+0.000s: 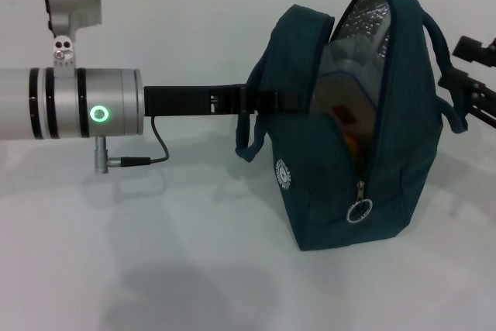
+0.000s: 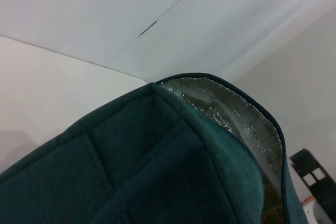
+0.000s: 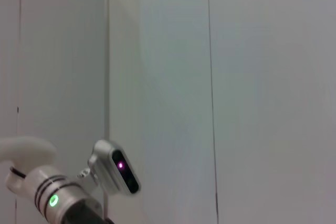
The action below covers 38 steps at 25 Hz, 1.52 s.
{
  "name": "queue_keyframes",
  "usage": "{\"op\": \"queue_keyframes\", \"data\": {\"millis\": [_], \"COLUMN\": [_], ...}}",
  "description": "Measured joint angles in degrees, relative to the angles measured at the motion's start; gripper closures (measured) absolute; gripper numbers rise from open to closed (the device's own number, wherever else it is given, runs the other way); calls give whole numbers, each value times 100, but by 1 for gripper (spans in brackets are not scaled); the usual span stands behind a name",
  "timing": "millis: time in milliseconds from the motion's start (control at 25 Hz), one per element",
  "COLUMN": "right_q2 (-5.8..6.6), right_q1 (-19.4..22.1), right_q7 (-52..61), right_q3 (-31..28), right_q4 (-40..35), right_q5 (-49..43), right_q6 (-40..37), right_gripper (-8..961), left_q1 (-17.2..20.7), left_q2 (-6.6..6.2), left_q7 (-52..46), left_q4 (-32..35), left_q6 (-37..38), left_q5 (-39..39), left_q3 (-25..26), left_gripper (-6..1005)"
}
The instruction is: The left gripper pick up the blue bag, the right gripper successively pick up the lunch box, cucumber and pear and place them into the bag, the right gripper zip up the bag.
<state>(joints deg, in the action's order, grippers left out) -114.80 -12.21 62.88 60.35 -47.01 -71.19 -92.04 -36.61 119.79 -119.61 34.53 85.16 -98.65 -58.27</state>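
I see the large dark teal fabric bag (image 1: 364,184) standing upright on the white table (image 1: 155,269), right of centre, its top unzipped and foil lining showing. Something orange shows inside. My left gripper (image 1: 267,101) reaches in from the left, gripping the bag's left side, jaws closed on it. My right gripper (image 1: 473,75) sits at the right edge, just beyond the bag; I cannot tell its jaws.

Even soft light, perhaps slight blur
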Motion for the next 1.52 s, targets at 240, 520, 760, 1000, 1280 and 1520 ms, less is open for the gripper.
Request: {"op": "queue_keyframes", "data": {"millis": [240, 520, 760, 1000, 1280, 1520], "right_q2": [1, -2, -9, -40, -73, -100], "right_q1": [-19, -36, -124, -357, -616, -816], "right_q7": [-67, -937, -1193, -1205, -1210, -1208], "right_q3": [-481, -422, -378, -78, 298, 447], "right_q4": [328, 699, 1331, 1833, 2111, 2263], "right_q5": [59, -1107, -1729, -1830, -1780, -1638], "right_q6": [-837, -1724, -1339, -697, -334, -140], "right_gripper": [489, 246, 214, 213, 217, 221], "left_q1": [36, 49, 92, 97, 83, 64], "left_q2": [4, 9, 18, 18, 18, 18], "left_q7": [0, -1, -1, -1, 37, 48], "left_q4": [1, 1, -1, -5, -8, -8], "left_q6": [-2, -8, -9, -9, -8, -8], "left_q5": [8, 58, 84, 86, 86, 85], "left_q3": [-7, -29, -35, -36, -27, -19], "left_gripper": [945, 945, 944, 944, 944, 944]}}
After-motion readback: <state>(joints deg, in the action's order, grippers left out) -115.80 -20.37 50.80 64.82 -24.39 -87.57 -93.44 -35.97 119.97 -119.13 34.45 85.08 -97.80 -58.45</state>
